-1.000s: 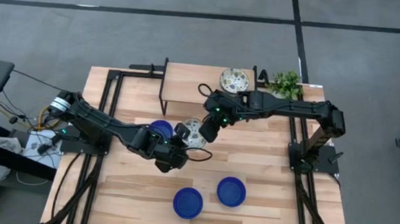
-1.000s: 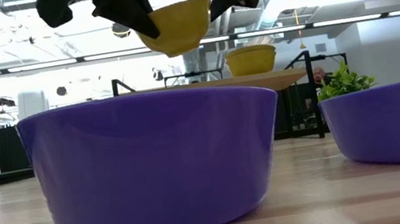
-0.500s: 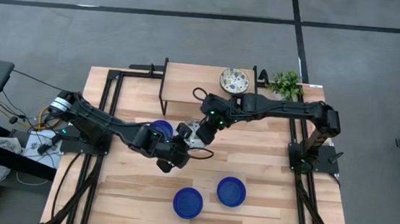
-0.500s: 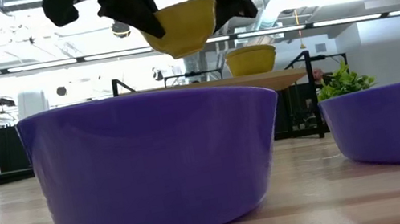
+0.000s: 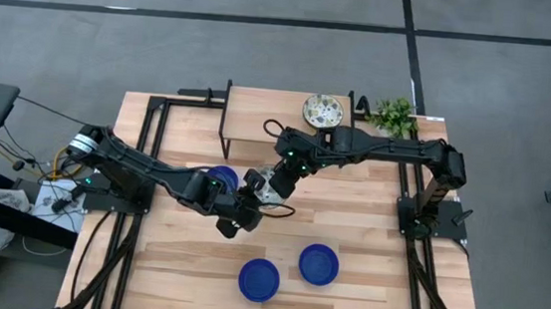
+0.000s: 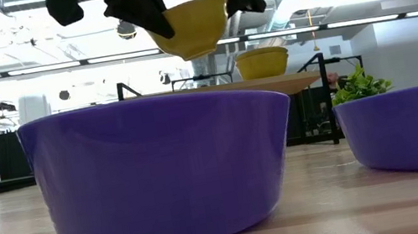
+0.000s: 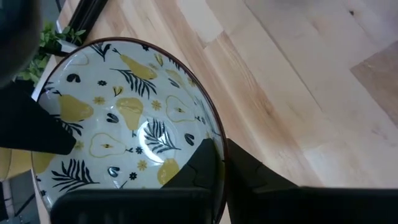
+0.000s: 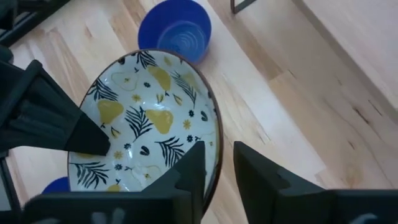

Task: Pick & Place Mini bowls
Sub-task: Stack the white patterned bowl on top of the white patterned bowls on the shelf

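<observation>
A patterned mini bowl, white inside with yellow pears and dark leaves and yellow outside, is lifted above the table's middle. My left gripper is shut on its rim. My right gripper is at the opposite rim, one finger inside and one outside, with a narrow gap. One blue bowl stands on the table beside the left arm. Two more blue bowls stand toward the near edge. Another patterned bowl sits on the raised shelf. My left gripper pinches the bowl's rim between its two fingers, one finger inside the bowl and one outside. It comes from the table's left side. The bowl is lifted clear and sits roughly upright, mouth up.
The wooden shelf on a black frame stands at the far side. A small green plant is at the far right corner. In the low view the near blue bowls fill the foreground. Bare wood lies along the table's near edge.
My right gripper was already at the lifted bowl and has barely moved, but its fingers have closed further around the rim opposite my left gripper. The bowl has stayed lifted in my left gripper and has barely shifted.
</observation>
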Motion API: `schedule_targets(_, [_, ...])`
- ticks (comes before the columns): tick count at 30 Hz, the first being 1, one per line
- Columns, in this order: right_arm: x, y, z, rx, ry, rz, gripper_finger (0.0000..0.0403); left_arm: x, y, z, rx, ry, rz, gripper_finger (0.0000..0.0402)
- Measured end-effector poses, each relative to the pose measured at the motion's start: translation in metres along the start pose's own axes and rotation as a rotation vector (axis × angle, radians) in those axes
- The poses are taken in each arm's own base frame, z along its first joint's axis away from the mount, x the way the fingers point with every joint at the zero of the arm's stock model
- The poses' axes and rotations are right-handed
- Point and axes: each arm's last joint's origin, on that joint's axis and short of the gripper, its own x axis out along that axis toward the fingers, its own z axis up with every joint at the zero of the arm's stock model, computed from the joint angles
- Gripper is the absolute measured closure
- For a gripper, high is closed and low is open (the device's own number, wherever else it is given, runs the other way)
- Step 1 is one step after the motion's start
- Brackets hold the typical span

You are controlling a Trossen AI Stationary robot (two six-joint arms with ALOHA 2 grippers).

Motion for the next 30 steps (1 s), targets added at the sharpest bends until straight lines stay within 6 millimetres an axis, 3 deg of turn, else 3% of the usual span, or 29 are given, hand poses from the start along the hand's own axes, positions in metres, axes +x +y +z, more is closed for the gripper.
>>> schedule_targets(9, [-0.0001, 0.0013, -0.0002, 0.005, -0.003, 0.002, 0.0396, 0.0005, 0.0028, 0.0013, -0.019, -0.017, 0.013, 0.0392])
schedule_targets(25, [-0.0021, 0.0041, -0.0063, 0.016, 0.019, -0.047, 0.0401, 0.0007, 0.0041, 0.0043, -0.029, -0.051, 0.018, 0.0392])
schedule_targets(30, [-0.0026, 0.0033, -0.0085, 0.013, 0.033, -0.067, 0.0402, 0.0005, 0.0054, 0.0062, -0.039, -0.066, 0.035, 0.0373])
